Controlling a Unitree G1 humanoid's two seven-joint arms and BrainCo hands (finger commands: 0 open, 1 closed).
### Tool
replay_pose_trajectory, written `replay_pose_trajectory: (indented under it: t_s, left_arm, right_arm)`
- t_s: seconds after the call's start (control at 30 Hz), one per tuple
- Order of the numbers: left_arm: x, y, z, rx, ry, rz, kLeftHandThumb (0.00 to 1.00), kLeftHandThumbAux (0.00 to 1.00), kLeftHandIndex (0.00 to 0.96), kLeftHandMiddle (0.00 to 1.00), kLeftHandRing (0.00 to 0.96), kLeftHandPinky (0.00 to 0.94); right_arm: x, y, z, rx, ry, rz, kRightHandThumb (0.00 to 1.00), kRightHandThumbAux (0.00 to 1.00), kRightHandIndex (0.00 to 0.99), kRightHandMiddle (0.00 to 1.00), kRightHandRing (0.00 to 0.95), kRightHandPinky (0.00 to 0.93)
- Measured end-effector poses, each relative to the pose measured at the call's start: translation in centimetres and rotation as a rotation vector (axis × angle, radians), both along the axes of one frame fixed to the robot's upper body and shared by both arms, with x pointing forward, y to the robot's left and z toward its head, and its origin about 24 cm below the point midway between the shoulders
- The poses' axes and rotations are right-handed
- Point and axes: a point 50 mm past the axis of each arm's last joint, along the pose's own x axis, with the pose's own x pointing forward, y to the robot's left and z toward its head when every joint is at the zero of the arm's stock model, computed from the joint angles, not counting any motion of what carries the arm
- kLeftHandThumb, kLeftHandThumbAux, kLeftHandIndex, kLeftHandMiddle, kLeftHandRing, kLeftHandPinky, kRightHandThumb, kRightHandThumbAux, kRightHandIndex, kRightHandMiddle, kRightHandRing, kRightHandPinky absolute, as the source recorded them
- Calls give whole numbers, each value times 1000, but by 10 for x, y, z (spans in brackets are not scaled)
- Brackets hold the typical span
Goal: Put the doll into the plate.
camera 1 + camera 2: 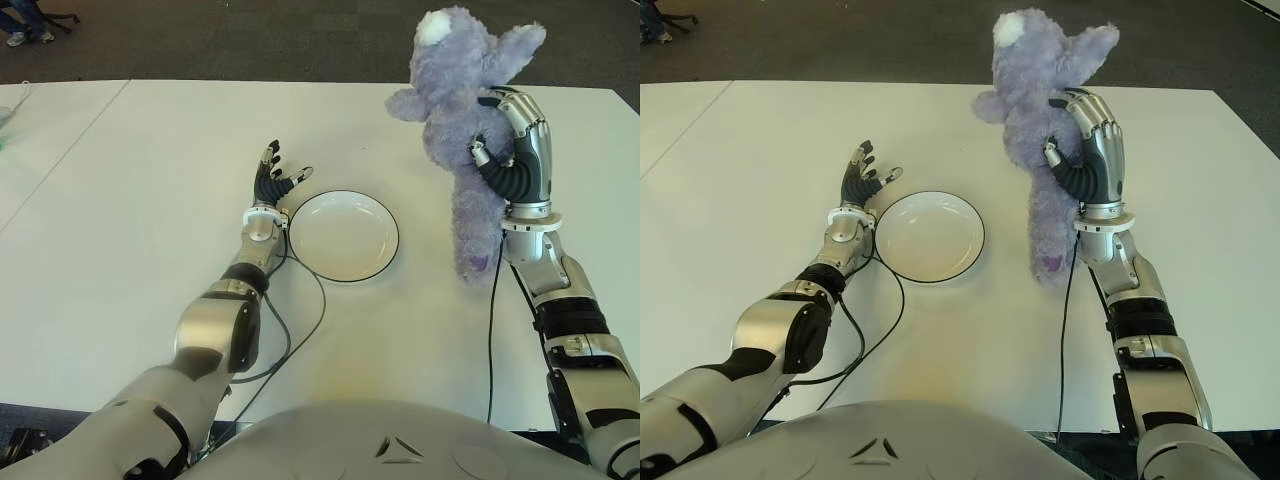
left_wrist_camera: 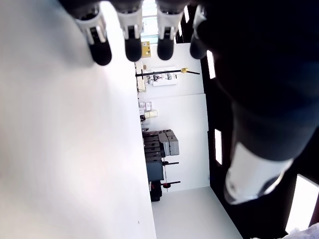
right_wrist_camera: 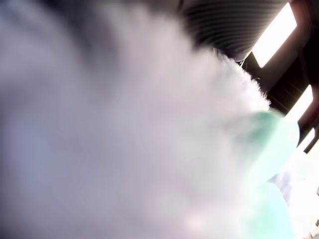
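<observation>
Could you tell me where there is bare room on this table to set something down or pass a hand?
The table is bare left of the open left hand and in front of the plate. The plate itself holds nothing. It is crowded on the right, where the right hand grips the purple doll upright.

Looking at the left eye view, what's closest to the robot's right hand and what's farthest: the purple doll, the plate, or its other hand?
1. Doll: gripped in the raised right hand.
2. Plate: on the table's middle, toward the robot's left.
3. Left hand: beyond the plate's left rim, fingers spread.
</observation>
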Motion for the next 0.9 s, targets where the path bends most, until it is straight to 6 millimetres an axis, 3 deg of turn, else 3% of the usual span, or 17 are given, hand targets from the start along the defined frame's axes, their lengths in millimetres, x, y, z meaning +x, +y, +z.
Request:
replay_pose_trajectory:
  t_s: [0.4, 0.9]
  left_arm:
    - [0, 0, 0, 3, 0, -4, 0, 780, 60, 66, 70, 99]
    - [0, -1, 0, 4, 0, -4, 0, 793, 55, 64, 71, 109]
  right_arm:
    - [-10, 17, 8, 15, -44, 73, 711, 711, 439, 842, 859, 860]
    - [-23, 38, -7, 24, 71, 241, 715, 710, 439, 847, 864, 862]
